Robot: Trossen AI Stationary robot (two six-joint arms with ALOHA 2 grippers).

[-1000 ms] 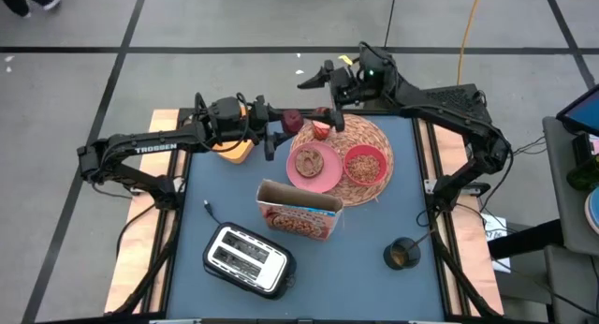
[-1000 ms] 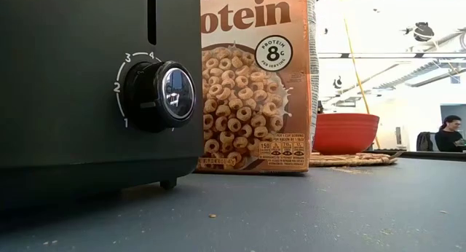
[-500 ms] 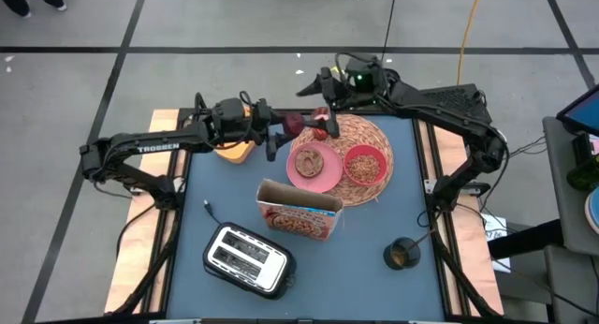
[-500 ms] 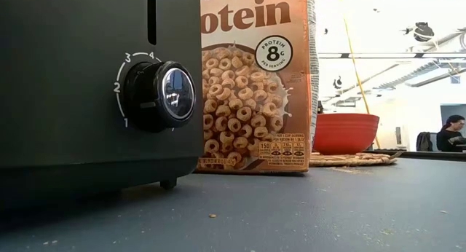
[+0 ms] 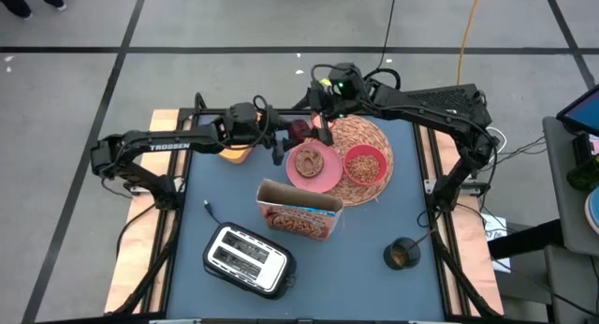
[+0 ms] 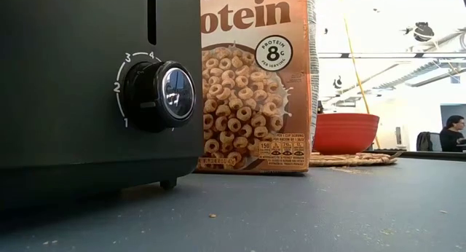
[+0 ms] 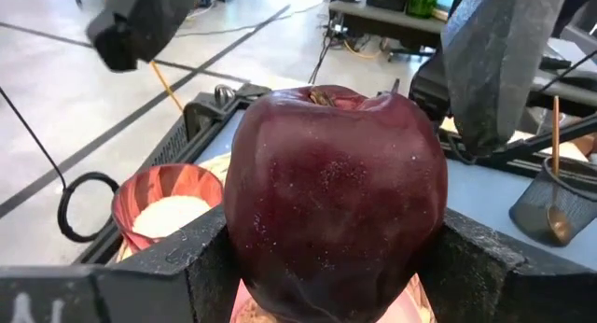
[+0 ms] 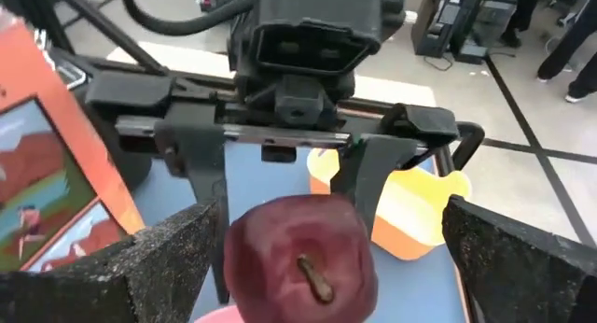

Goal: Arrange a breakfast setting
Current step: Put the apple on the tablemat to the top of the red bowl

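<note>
Dark red fruit (image 7: 334,206) is clamped between the left gripper's (image 5: 298,137) fingers, held just off the far-left edge of the pink plate (image 5: 323,177), stem up. Change vs a sec ago: right gripper (image 5: 322,115) has swung in from behind the woven mat (image 5: 379,137) and now sits beside the fruit, fingers spread wide either side, not touching yet per right wrist view. Left arm has also pushed the fruit closer to the plate. Looks like a handover or joint placement is being set up. Bagel (image 5: 308,160) on plate, red bowl (image 5: 364,164) w/ cereal beside it, cereal box (image 5: 301,213) near side. Fruit not placed yet.
</note>
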